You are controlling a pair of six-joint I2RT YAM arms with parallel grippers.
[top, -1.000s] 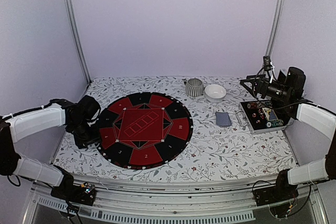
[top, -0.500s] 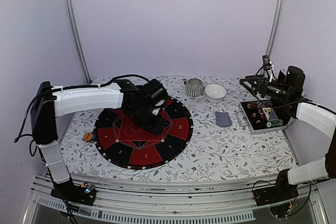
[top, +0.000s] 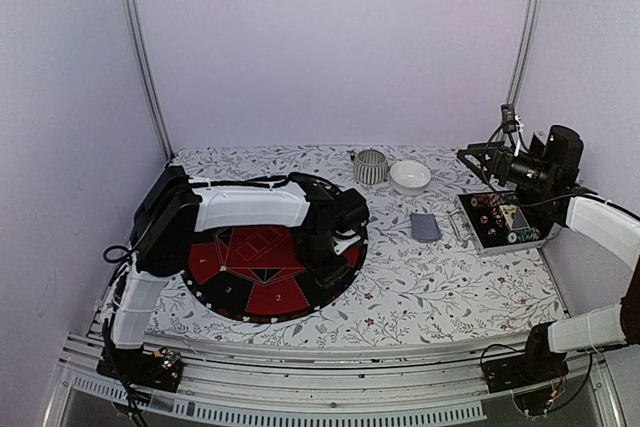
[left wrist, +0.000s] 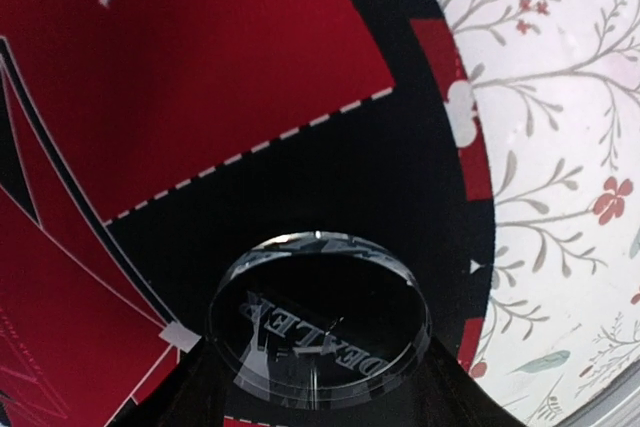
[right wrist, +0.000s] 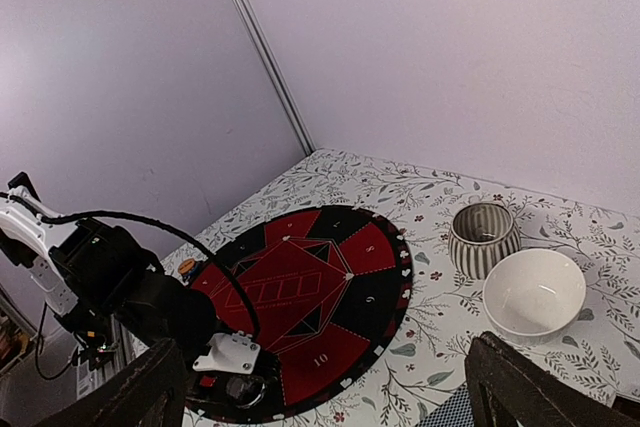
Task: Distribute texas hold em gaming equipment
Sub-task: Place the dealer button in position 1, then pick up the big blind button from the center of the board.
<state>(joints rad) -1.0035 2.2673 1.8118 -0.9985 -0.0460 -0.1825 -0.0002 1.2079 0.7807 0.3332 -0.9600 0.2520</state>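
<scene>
Two arms are standing over the floral-patterned table [top: 430, 292], and the left one is reaching across the big round red-and-black mat [top: 262, 292]. The left pincer [top: 327, 250] is grasping a clear round disc engraved DEALER [left wrist: 318, 319], with one finger on each side of it. It is holding the disc low over the black outer band on the mat's right side, next to the red sector numbered 10. I cannot tell whether the disc is touching the mat. The right pincer [right wrist: 330, 367] is hanging released, fingers spread wide with nothing between them, above the right end of the table. Below it a dark open case [top: 463, 215] is sitting with small round poker chips [top: 488, 203] inside. A stack of grey-blue-backed playing cards [top: 425, 226] is lying just left of the case, apart from the mat. A small orange chip [right wrist: 187, 266] is lying by the mat's left rim.
</scene>
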